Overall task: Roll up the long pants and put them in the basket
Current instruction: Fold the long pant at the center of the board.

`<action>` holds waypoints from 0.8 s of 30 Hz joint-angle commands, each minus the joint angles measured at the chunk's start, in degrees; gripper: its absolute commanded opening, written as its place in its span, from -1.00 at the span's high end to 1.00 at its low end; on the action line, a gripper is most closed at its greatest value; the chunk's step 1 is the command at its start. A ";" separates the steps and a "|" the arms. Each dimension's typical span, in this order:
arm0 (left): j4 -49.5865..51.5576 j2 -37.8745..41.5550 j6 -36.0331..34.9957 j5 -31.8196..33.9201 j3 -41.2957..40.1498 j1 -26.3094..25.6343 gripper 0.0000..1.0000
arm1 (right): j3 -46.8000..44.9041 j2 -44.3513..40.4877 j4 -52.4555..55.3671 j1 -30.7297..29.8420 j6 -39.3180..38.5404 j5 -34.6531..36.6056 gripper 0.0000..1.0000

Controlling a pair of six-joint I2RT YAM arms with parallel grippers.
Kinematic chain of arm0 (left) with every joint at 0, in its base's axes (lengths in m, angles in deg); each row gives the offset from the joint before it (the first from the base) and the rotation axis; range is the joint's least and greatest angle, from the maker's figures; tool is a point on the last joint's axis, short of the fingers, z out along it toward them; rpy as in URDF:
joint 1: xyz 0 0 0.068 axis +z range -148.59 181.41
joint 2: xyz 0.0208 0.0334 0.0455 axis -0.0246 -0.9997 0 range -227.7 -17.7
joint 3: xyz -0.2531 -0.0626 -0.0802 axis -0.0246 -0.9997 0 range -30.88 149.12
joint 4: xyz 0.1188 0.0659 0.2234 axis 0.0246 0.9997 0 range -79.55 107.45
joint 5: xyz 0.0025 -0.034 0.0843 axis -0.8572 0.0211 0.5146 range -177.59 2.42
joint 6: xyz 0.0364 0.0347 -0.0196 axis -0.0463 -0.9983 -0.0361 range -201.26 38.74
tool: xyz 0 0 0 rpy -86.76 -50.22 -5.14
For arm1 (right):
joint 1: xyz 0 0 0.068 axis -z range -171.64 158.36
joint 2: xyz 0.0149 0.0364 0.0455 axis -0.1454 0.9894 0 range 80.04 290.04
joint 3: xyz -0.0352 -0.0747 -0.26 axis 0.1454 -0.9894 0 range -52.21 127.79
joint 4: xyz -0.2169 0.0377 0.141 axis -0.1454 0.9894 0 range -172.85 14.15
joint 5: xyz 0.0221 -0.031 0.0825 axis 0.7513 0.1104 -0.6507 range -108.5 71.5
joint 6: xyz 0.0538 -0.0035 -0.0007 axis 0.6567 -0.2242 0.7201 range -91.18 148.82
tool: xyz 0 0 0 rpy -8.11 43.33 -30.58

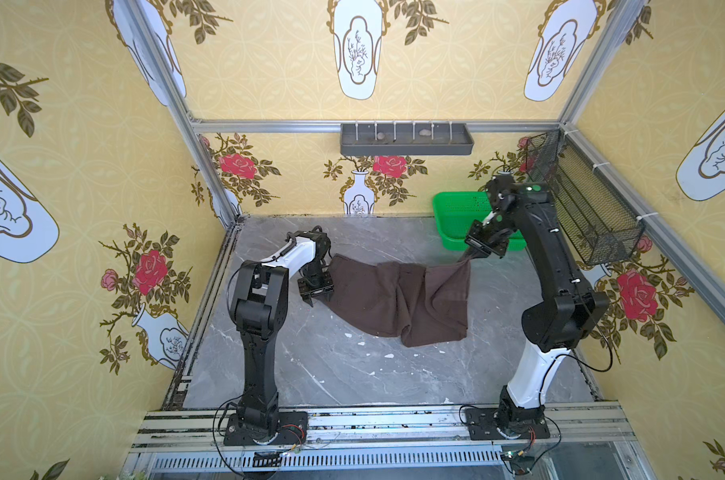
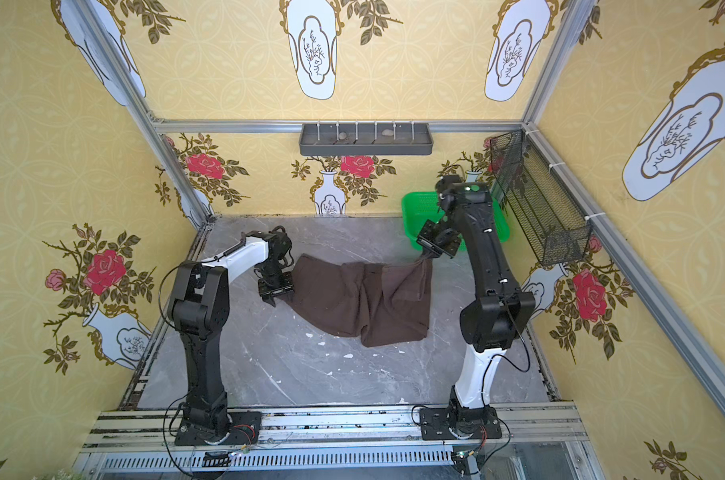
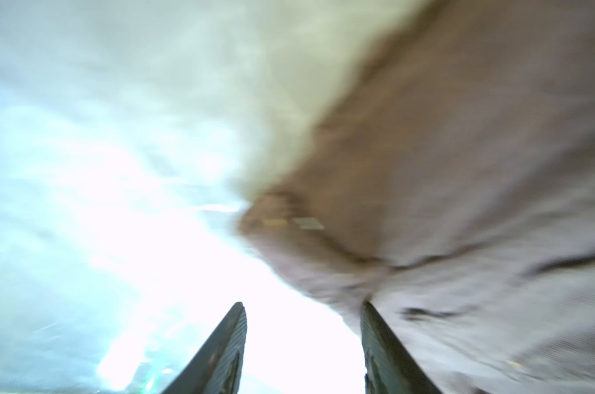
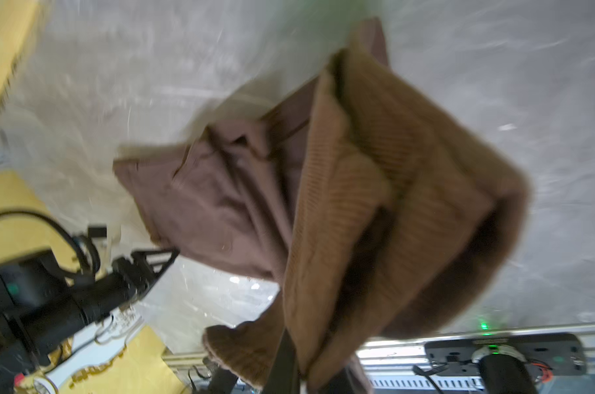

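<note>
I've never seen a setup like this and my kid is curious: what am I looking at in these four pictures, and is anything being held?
Two robot arms stand at a grey table. Two pictures look down from above, nearly alike; the other two come from a camera on each arm's wrist. The long pants, dark brown, lie crumpled on the table, with a green basket behind. The right gripper is pinched shut on one corner, holding it up. The left gripper is open beside the other end, holding nothing.

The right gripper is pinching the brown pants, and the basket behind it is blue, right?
No, the basket is green, not blue; both top views show it. The right gripper does pinch the brown pants.
</note>
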 commanded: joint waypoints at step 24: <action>5.60 -4.55 2.34 -4.30 18.76 -1.69 -0.08 | -2.50 -14.31 5.83 28.26 -19.23 3.16 1.00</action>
